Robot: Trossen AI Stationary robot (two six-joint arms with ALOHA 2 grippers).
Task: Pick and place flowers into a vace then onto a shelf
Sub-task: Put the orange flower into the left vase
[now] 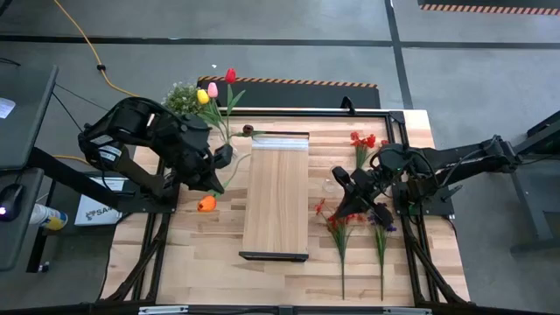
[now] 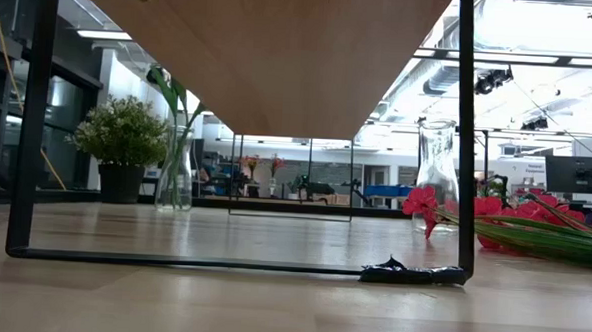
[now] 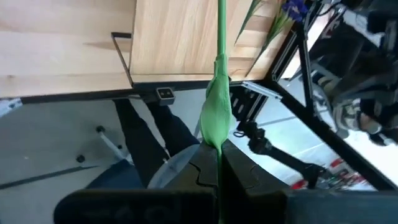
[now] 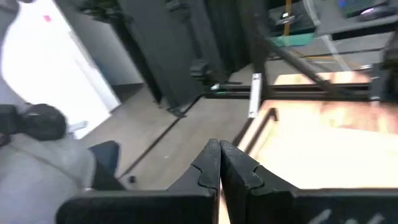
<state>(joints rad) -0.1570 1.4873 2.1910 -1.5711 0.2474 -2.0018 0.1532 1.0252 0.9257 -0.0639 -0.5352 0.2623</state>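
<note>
My left gripper (image 1: 215,175) is shut on a green flower stem (image 3: 220,37) just left of the shelf (image 1: 276,197). An orange tulip head (image 1: 206,204) shows just near of it. A glass vase (image 1: 225,156) beside the gripper holds yellow, pink and red tulips (image 1: 213,89); it also shows in the low view (image 2: 175,176). My right gripper (image 1: 343,182) is shut and empty (image 4: 219,155), right of the shelf, above the loose flowers. Red flowers (image 1: 337,219), a red spray (image 1: 363,140) and a purple cluster (image 1: 382,219) lie on the table. My left gripper pinches the green stem (image 3: 218,148) between its two shut fingers, just behind a broad leaf (image 3: 216,106). The stem runs straight out past the fingertips toward the shelf (image 3: 180,37). The orange head lies outside the wrist view, but the high view shows the stem is held near the head.
The shelf stands on thin black legs (image 2: 465,133) in the table's middle. A bushy potted plant (image 1: 181,96) stands at the far left behind the vase. A second, empty glass vase (image 2: 437,177) stands right of the shelf, near the red flowers (image 2: 444,205).
</note>
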